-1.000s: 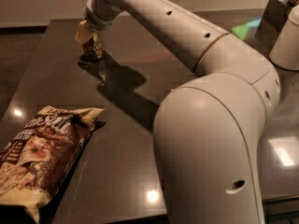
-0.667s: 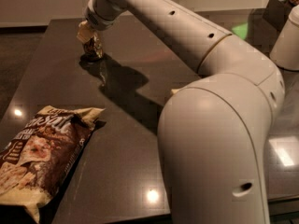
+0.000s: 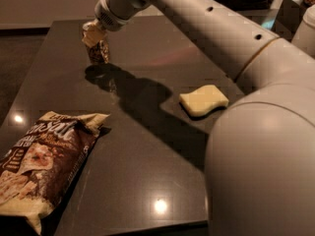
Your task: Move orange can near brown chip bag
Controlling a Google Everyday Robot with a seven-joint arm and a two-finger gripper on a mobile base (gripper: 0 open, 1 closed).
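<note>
The orange can is upright at the far left of the dark table, and its shadow falls just in front of it. My gripper reaches down from the long pale arm and is shut on the can's top, covering its upper part. I cannot tell whether the can touches the table. The brown chip bag lies flat at the near left corner, well in front of the can.
A pale yellow wavy sponge lies on the table to the right of the middle. My arm's big pale elbow fills the near right. Dim objects stand at the far right edge.
The gripper and can have stayed almost in place. The arm's elbow has shifted right and the sponge now shows on the table.
</note>
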